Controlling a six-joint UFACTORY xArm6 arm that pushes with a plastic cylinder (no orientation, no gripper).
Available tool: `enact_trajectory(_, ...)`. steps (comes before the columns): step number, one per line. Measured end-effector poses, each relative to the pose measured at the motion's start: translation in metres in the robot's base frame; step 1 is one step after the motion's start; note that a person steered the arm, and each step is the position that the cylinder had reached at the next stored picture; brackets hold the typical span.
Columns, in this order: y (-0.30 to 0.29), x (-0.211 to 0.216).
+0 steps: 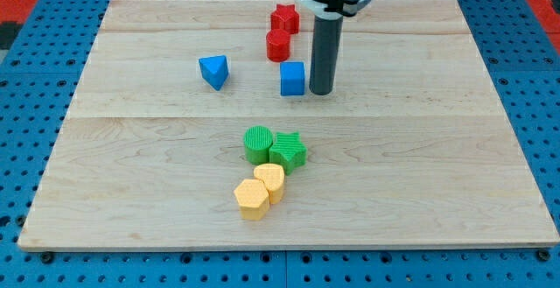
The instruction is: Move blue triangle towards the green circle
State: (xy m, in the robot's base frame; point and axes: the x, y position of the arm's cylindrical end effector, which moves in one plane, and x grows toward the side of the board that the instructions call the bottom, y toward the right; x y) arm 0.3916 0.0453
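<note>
The blue triangle point(214, 71) lies on the wooden board at the upper left of centre. The green circle point(257, 144) sits below it near the board's middle, touching a green star point(288, 151) on its right. My tip point(320, 91) rests on the board just right of a blue cube point(292, 79), close to it, and well to the right of the blue triangle. The rod rises from the tip to the view's top.
A red cylinder point(278, 45) and a red star point(284, 18) stand above the blue cube. Two yellow blocks point(269, 181) point(251, 199) sit just below the green pair. The wooden board point(455, 148) lies on a blue pegboard.
</note>
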Motion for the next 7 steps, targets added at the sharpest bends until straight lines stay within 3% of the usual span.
enact_trajectory(3, -0.024, -0.015)
enact_trajectory(4, 0.016, -0.009)
enact_trajectory(5, 0.002, 0.035)
enact_trajectory(7, -0.148, 0.061)
